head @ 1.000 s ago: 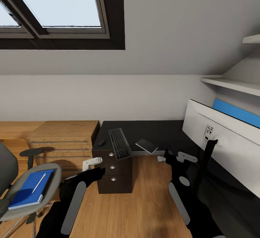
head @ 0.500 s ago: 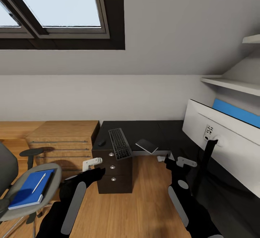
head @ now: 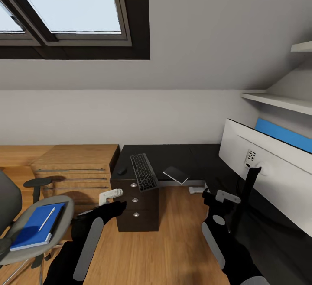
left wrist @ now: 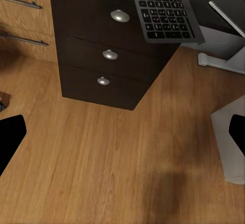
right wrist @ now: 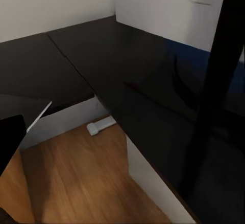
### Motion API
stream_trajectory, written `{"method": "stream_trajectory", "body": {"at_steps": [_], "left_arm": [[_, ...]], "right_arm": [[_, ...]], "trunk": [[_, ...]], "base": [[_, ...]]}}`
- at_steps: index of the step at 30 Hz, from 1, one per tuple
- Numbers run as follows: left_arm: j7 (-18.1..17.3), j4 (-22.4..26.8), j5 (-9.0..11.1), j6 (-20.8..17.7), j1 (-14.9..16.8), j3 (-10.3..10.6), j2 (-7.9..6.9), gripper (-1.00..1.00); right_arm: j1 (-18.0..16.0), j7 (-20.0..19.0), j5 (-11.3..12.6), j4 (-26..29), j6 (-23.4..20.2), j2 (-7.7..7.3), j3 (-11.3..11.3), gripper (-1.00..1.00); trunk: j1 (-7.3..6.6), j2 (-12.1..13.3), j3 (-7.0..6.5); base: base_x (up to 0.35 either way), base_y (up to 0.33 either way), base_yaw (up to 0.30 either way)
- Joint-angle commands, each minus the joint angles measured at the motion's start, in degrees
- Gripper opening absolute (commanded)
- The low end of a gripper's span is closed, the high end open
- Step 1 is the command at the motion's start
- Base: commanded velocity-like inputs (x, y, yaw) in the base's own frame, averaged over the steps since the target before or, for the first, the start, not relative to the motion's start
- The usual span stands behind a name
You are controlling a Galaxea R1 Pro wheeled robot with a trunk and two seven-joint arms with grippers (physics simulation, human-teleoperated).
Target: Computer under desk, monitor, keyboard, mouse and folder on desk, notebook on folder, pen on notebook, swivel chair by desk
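On the swivel chair (head: 30, 228) seat: blue folder (head: 34, 228) with pen (head: 46, 219) atop, well left of the bench (head: 182, 157). Keyboard (head: 144, 171) and notebook (head: 176, 174) there. Jaws of both look open. Next: probably reach left for folder.

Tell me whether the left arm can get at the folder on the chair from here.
Probably yes: the folder lies closed on the swivel chair seat, just beside the left gripper, with only the pen on top.
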State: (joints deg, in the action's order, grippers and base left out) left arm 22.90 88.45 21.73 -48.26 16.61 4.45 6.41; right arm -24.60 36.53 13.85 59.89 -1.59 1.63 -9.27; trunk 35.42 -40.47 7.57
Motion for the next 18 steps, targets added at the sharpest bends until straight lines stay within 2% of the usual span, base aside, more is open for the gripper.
{"method": "stream_trajectory", "body": {"at_steps": [1,4,5,8,11,14,18], "left_arm": [[0.57,0.06,0.60,-0.15,0.06,0.03,0.00,1.00],[0.57,0.06,0.60,-0.14,0.03,0.03,0.00,1.00],[0.57,0.06,0.59,-0.16,0.02,0.04,0.00,1.00],[0.57,0.06,0.59,-0.16,0.01,0.04,0.00,1.00],[0.57,0.06,0.60,-0.16,0.01,0.05,0.02,1.00],[0.57,0.06,0.59,-0.15,0.01,0.09,0.05,1.00],[0.57,0.06,0.59,-0.16,0.03,0.05,0.02,1.00]], "right_arm": [[-0.40,0.76,0.30,-0.47,-0.17,-0.19,-0.14,1.00],[-1.95,1.72,0.33,-3.04,-0.15,-1.14,-0.13,1.00],[-3.69,2.12,0.36,-5.99,0.25,-1.99,-0.13,1.00],[-4.87,2.26,0.37,-8.20,1.32,-2.61,-0.13,1.00],[-7.03,2.38,0.40,-12.76,4.26,-3.87,-0.13,1.00],[-7.33,2.39,0.44,-13.37,4.63,-4.29,-0.13,1.00],[-7.83,2.40,0.53,-13.93,4.95,-5.56,-0.08,1.00]], "trunk": [[0.02,-0.09,0.10],[0.02,-0.09,0.10],[0.02,-0.09,0.10],[0.02,-0.09,0.10],[0.02,-0.09,0.10],[0.02,-0.09,0.10],[0.02,-0.09,0.10]], "base": [[0.000,0.000,0.000],[0.000,0.000,0.000],[0.000,0.000,0.000],[0.000,0.000,0.000],[0.000,0.000,0.000],[0.000,0.000,0.000],[0.000,0.000,0.000]]}}
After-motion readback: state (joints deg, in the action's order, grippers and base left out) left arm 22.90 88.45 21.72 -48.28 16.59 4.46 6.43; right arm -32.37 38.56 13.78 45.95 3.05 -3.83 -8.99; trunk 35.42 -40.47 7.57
